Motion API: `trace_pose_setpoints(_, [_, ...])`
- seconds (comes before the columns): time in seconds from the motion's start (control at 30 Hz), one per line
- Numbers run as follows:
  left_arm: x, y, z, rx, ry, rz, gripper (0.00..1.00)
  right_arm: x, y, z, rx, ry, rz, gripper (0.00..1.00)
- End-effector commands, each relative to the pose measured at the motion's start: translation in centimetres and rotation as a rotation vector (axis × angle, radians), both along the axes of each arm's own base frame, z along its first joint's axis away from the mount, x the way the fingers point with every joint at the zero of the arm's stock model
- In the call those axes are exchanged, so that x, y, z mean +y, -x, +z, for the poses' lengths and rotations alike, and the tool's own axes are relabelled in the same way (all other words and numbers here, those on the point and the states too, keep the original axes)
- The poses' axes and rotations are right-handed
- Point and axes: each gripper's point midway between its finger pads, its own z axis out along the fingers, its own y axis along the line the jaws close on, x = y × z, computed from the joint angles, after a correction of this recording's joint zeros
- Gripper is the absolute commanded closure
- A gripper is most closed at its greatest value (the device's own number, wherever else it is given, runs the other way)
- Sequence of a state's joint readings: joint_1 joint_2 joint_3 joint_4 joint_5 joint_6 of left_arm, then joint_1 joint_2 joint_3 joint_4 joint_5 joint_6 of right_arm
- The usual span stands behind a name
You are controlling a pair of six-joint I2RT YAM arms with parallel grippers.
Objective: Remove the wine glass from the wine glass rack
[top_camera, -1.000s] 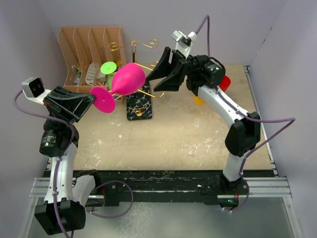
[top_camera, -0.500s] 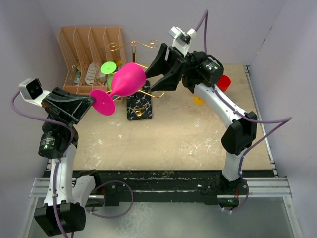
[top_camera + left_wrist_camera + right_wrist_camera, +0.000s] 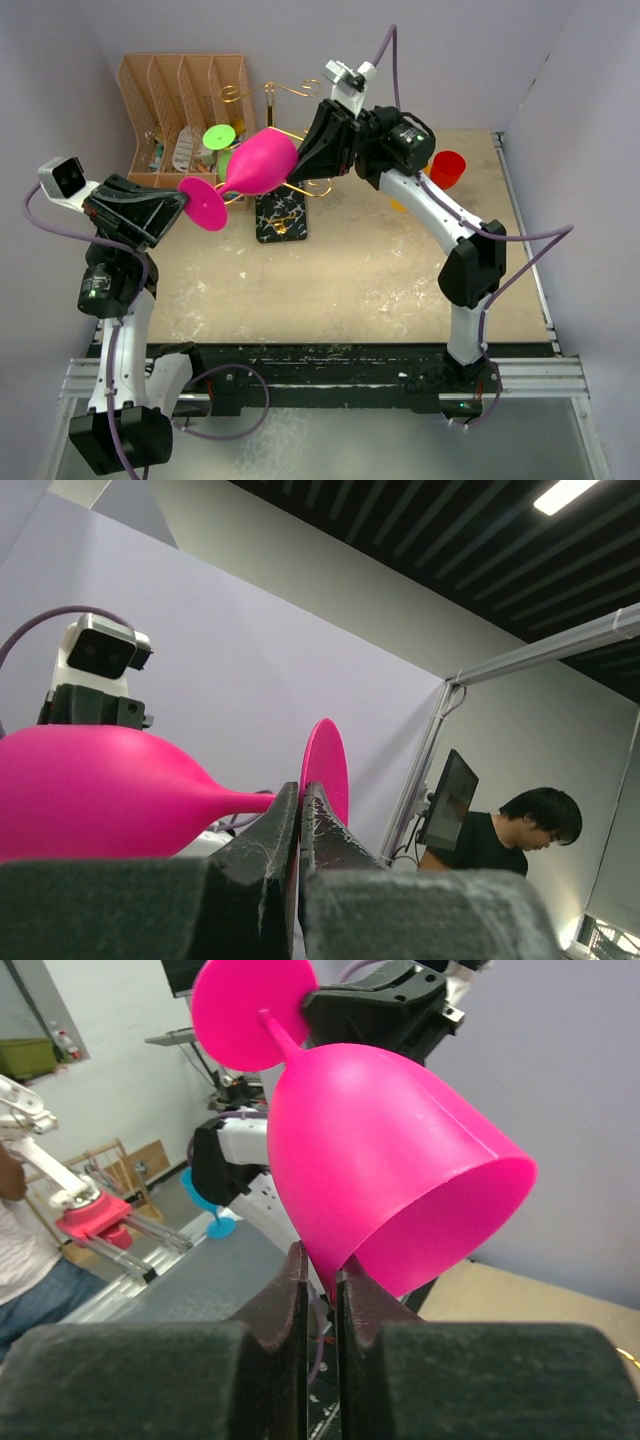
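A pink wine glass (image 3: 262, 160) lies on its side in the air, in front of the gold wire wine glass rack (image 3: 272, 93) with its black veined base (image 3: 280, 215). My left gripper (image 3: 186, 206) is shut on the edge of the glass's round foot (image 3: 203, 203). The wrist view shows the foot (image 3: 328, 765) pinched between the fingers of the left gripper (image 3: 300, 798). My right gripper (image 3: 297, 165) is shut on the rim of the bowl. In its own view the right gripper (image 3: 320, 1260) has the pink wine glass (image 3: 390, 1150) wall between its fingertips.
A tan slotted organiser (image 3: 180, 85) stands at the back left, with a green glass foot (image 3: 219, 136) in front of it. A red cup (image 3: 447, 168) and an orange piece (image 3: 400, 205) sit at the back right. Lilac walls close in both sides.
My right gripper moved left to the bowl and went from wide open to shut on its rim. The left gripper kept its hold on the foot.
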State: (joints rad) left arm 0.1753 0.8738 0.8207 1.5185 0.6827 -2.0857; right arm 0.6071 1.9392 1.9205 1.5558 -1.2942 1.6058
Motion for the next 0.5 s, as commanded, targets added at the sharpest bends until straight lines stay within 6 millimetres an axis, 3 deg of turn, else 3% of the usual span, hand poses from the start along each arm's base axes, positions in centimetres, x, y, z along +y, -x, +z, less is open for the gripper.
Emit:
trace_pose_setpoints(0.0, [-0.1,2.8,0.0,0.01,0.019,-0.158,1.0,-1.3,2.3,2.8,-0.089,-0.086,0.003,1.0])
trace_pose_setpoints(0.1, [0.0,2.6,-0.2,0.014,0.021,-0.156,0.96,-1.4,2.3,2.9,-0.1,-0.088,-0.006,1.0])
trace_pose_setpoints(0.13, [0.0,2.6,-0.2,0.013,0.024,-0.156,0.87,-1.6,2.2,3.0,-0.101,-0.09,-0.013,1.0])
trace_pose_setpoints(0.2, [0.1,2.4,-0.3,0.019,0.03,-0.149,0.55,-2.2,1.9,3.2,-0.104,-0.094,-0.033,1.0])
trace_pose_setpoints(0.3, [0.2,1.6,-1.1,0.055,0.037,-0.13,0.3,-3.9,0.9,4.0,-0.101,-0.113,-0.096,1.0])
trace_pose_setpoints(0.37, [0.1,0.8,-1.8,0.083,0.034,-0.109,0.24,-5.4,0.1,4.8,-0.093,-0.125,-0.151,1.0])
trace_pose_setpoints(0.47, [0.0,-0.7,-3.0,0.132,0.014,-0.076,0.23,-8.0,-1.6,6.0,-0.074,-0.141,-0.258,1.0])
